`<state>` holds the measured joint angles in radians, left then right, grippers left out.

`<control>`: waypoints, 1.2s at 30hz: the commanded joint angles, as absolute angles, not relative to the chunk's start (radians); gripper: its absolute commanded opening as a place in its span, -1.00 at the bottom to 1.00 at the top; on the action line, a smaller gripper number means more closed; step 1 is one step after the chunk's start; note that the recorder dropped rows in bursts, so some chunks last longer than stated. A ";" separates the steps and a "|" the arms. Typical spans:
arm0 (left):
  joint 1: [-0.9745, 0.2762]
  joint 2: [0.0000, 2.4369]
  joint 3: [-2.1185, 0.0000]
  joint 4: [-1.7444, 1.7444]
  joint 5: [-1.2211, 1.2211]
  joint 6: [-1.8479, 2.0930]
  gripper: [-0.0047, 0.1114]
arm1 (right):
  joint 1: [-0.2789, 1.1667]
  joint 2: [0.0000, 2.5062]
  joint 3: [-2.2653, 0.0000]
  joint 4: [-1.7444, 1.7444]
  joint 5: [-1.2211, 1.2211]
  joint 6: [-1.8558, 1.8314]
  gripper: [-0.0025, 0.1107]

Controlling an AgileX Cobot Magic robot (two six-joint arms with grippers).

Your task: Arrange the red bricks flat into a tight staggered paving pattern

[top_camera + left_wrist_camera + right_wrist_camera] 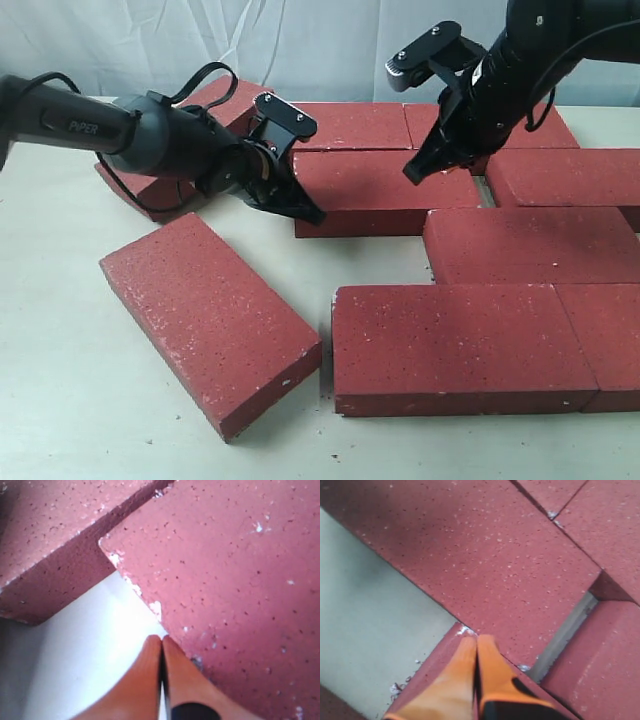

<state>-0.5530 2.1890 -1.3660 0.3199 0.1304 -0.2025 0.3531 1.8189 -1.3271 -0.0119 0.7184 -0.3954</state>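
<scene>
Flat across centre and right, dark-red speckled rectangular paving bricks (pixel 455 340) are laid; one loose brick (pixel 205 320) is skewed at lower left; left gripper (pixel 312 213) and right gripper (pixel 413 171) are shown empty, fingers pressed together, at the upper-centre brick (pixel 385 190).

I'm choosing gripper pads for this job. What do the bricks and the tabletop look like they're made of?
The red bricks look like concrete or fired clay: matte, gritty, speckled, with whitish chipped edges. The tabletop seems a smooth, pale board, perhaps laminate or painted wood; its faint sheen leaves that open.
</scene>
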 commanded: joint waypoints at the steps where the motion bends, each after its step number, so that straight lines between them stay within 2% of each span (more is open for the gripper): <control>1: -0.588 2.194 -1.379 0.316 0.085 -0.202 -0.92 | 0.350 1.757 -1.279 -0.100 0.675 -0.339 -0.97; 23: -0.608 2.194 -1.383 0.270 0.067 -0.202 -0.92 | 0.350 1.739 -1.241 -0.105 0.620 -0.339 -0.97; 31: -0.517 2.181 -1.387 0.329 0.241 -0.202 -0.92 | 0.350 1.739 -1.241 -0.103 0.587 -0.339 -0.97; 36: -0.529 2.152 -1.387 0.253 0.239 -0.202 -0.92 | 0.350 1.739 -1.241 -0.105 0.585 -0.339 -0.97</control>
